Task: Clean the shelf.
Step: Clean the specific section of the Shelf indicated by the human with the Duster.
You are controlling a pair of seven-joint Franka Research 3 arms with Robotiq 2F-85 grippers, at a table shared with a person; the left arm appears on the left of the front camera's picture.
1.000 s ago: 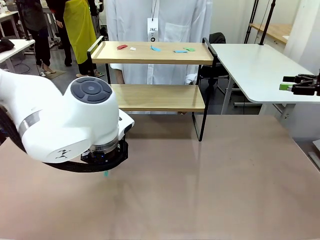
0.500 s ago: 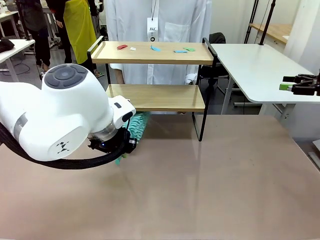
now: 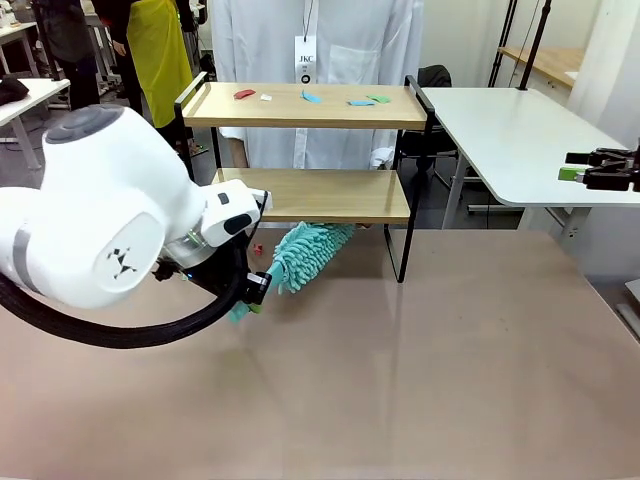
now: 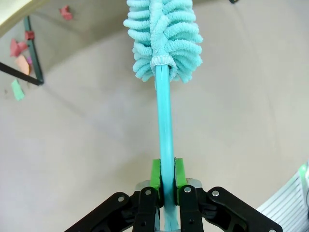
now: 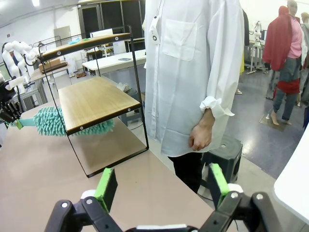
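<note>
In the front view the left arm (image 3: 100, 240) fills the left side, and the left jaws sit mostly hidden behind its wrist. The duster (image 3: 305, 255) sticks out ahead of them, its fluffy teal head reaching just under the front edge of the lower board of the shelf (image 3: 300, 118). The shelf stands beyond the jaws at the far side of the table (image 3: 420, 380). On its top board, well above the duster head, lie several small coloured scraps (image 3: 305, 97). The right jaws hang far off to the side, well apart from the shelf. In the left wrist view the left jaws are clamped on the duster's thin teal handle, a green pad (image 4: 155, 171) pressing each side, and the head lies straight ahead of them. More paper bits (image 4: 18, 89) lie on the table off to one side of it, near a black frame leg. In the right wrist view the right jaws stand wide apart with nothing between them. The shelf is ahead and to one side, and we cannot tell whether the duster head touches the underside of the lower board. A person (image 5: 188, 72) waits behind it. We judge the job partly done: the tool is in hand and at the shelf, the lower board looks bare, and the top board is not yet swept.
</note>
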